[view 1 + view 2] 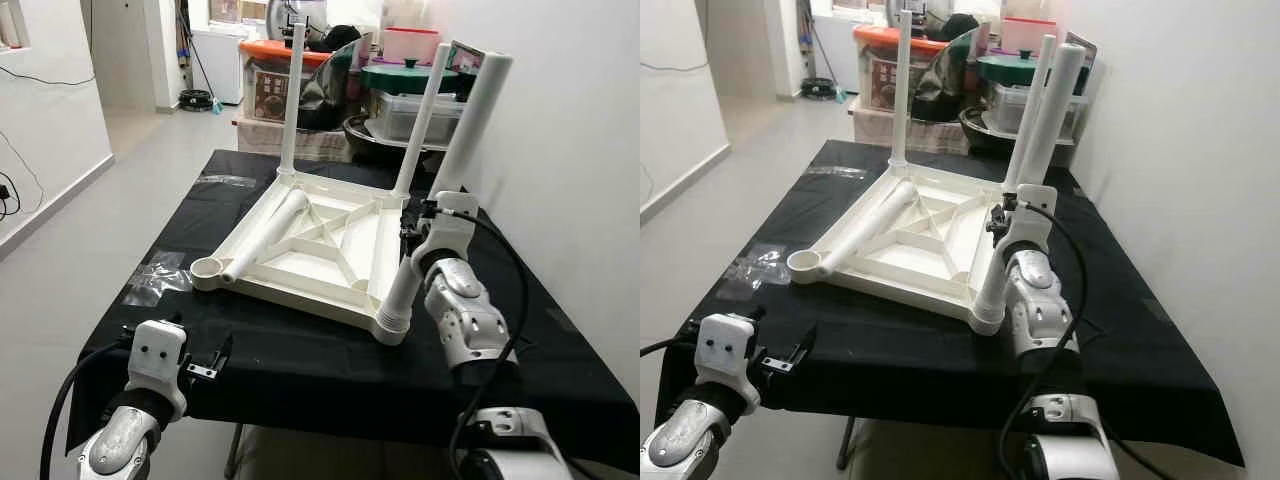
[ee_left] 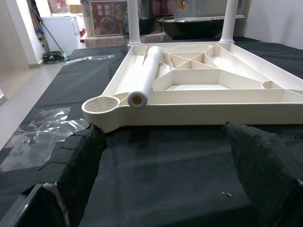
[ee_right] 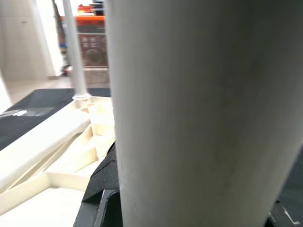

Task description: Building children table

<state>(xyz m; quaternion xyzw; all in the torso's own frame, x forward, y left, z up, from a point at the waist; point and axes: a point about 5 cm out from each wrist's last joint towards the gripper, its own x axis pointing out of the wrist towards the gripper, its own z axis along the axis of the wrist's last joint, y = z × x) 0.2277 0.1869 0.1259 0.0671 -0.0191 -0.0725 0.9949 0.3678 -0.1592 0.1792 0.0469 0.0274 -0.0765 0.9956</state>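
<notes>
I see the tabletop lying upside down on the black cloth that covers the work table, ribs facing up. 2 legs stand upright in its far corners: the far left leg and the far right leg. A 3rd leg sits in the near right corner socket, tilted toward the wall on the right rather than plumb. The right gripper is closed around this leg partway up, and in the right wrist view the leg's white tube stands right against the lens, with one black finger beside it.

A loose leg lies across the tabletop's underside along its left edge, one end reaching toward the far left corner and the open end resting beside the near left socket, which has no leg in it. In the left wrist view that socket and the hollow end of the loose leg are just ahead of the fingers.

The left gripper hovers at the near left edge of the cloth, fingers spread apart and holding nothing, just short of the tabletop.

A crumpled clear bag lies on the cloth left of the socket. Behind the table are stacked bins and a white wall on the right.
</notes>
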